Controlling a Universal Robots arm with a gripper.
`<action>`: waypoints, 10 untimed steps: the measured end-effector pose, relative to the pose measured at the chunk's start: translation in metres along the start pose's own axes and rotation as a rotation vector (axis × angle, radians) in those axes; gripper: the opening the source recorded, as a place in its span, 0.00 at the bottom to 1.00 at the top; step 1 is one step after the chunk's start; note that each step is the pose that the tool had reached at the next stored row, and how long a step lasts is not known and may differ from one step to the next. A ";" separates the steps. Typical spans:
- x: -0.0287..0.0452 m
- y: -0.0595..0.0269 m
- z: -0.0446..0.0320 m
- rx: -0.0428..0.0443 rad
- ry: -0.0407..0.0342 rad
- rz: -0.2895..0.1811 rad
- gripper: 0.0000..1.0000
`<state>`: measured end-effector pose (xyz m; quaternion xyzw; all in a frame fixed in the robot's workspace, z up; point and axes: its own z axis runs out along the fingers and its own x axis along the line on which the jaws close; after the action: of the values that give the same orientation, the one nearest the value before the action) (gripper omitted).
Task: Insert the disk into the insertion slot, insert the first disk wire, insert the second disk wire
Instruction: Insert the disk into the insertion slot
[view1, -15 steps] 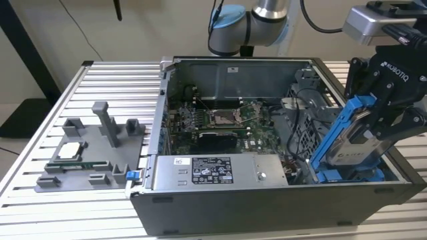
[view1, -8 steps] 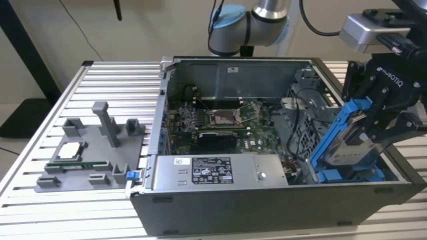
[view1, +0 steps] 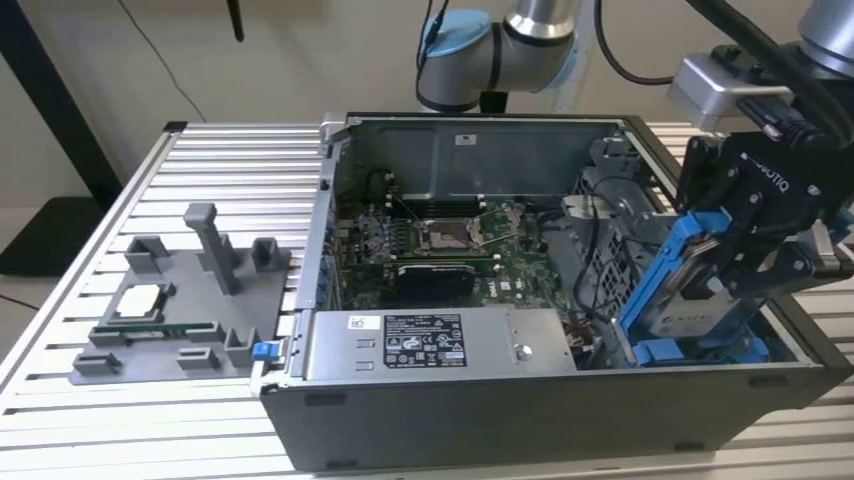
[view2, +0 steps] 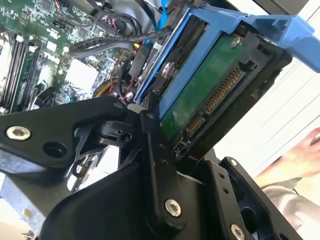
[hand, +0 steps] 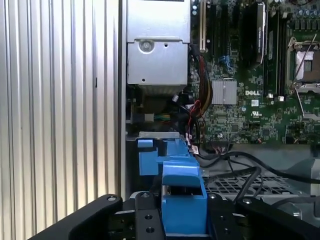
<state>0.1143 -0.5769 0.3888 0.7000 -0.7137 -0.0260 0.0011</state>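
The claw (view1: 742, 285) is clenched on the disk (view1: 665, 272); it holds the disk steeply tilted inside the computer case (view1: 534, 425), at the exterior view's right end; the lower edge points at the insertion slot (view1: 674, 352), apparently for sliding in; not yet seated.

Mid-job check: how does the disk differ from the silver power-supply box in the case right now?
The disk sits in a bright blue carrier; the power-supply box is bare silver metal. The disk stands steeply tilted, clamped in the gripper; the power-supply box lies flat along the case's near edge in the exterior view. The disk looks smaller than the power-supply box. Both are silver-grey and rectangular.
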 end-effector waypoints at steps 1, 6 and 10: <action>0.0000 -0.0001 0.0014 0.0000 -0.0031 0.000 0.00; 0.0001 -0.0003 0.0063 0.0001 -0.0072 0.000 0.00; 0.0002 -0.0003 0.0064 0.0001 -0.0073 0.000 0.00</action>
<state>0.1144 -0.5768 0.3824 0.7000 -0.7136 -0.0285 -0.0015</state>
